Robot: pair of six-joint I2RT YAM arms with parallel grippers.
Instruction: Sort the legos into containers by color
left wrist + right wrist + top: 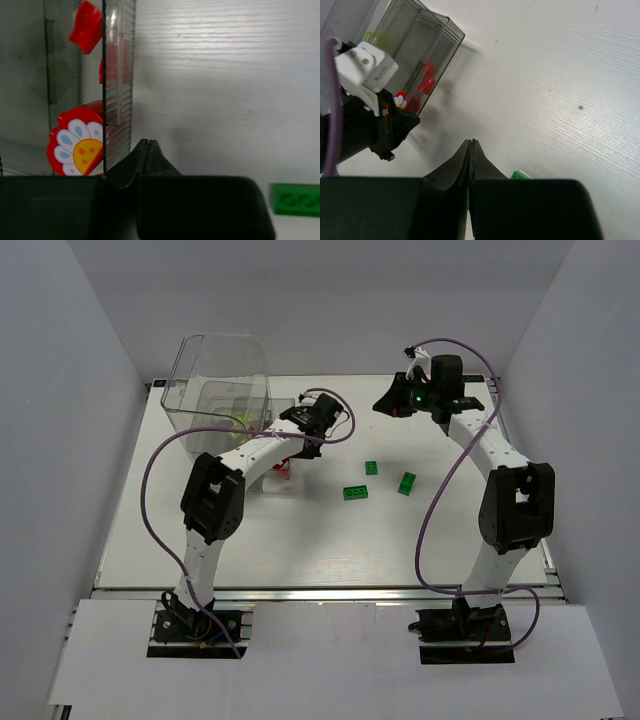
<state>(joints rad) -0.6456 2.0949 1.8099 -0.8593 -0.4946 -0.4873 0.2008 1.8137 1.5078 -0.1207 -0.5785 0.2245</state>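
Note:
The clear bin (215, 380) stands at the back left with inner walls. Yellow-green bricks (240, 421) and red bricks (283, 469) lie in separate compartments. Three dark green bricks (371, 468) (356, 493) (407, 483) lie loose mid-table. My left gripper (296, 422) is shut and empty, just outside the bin's right wall (118, 75); its tips (145, 142) hover over bare table. Behind the wall are red bricks (86, 26) and a red flower-printed piece (75, 145). My right gripper (385, 406) is shut and empty (471, 142), raised at the back right.
One green brick (295, 199) shows at the lower right of the left wrist view. In the right wrist view the bin (415, 45), the left arm (360, 125) and a green brick corner (520, 175) show. White walls enclose the table.

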